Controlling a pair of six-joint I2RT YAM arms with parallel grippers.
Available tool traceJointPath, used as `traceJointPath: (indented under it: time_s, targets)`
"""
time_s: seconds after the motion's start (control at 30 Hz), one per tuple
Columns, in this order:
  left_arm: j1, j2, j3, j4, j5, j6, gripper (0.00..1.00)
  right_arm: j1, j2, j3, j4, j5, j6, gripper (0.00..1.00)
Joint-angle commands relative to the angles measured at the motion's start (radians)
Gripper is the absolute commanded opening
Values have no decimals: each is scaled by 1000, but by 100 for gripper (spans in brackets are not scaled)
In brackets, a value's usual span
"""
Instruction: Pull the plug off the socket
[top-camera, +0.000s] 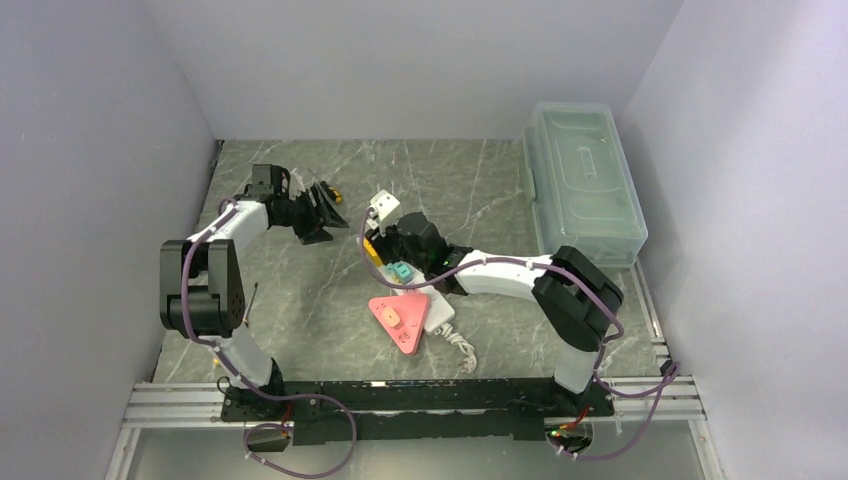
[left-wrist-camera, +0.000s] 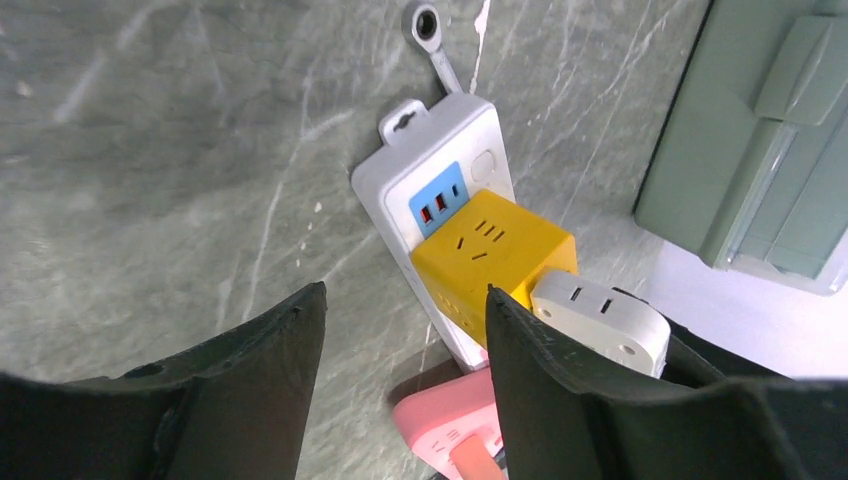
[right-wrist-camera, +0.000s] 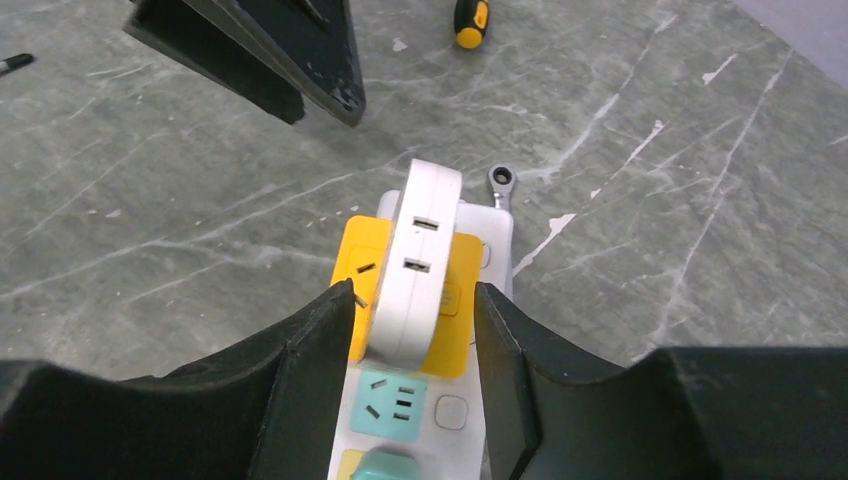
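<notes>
The grey marble-veined bench (right-wrist-camera: 700, 150) looks smooth and faintly glossy; the long white plastic power strip (left-wrist-camera: 395, 185) is satin-smooth; the small metal wrench (left-wrist-camera: 432, 35) shines.
</notes>
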Motion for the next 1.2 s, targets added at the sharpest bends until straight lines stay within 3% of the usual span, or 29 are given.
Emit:
traceJointPath:
  time_s: [0.0, 0.5, 0.9, 1.17]
  targets:
    - [-48, 12, -17, 34, 79, -18, 62, 2, -48, -10, 60, -54, 36, 50]
    - [-112, 48, -21, 53, 115, -27, 42, 2, -5, 20, 41, -20, 84, 44]
    - [-141, 33, -29, 57, 106, -30, 38, 2, 20, 37, 28, 3, 104, 43]
    - [-173, 55, -26, 27, 80, -31, 32, 2, 37, 49, 17, 15, 111, 36]
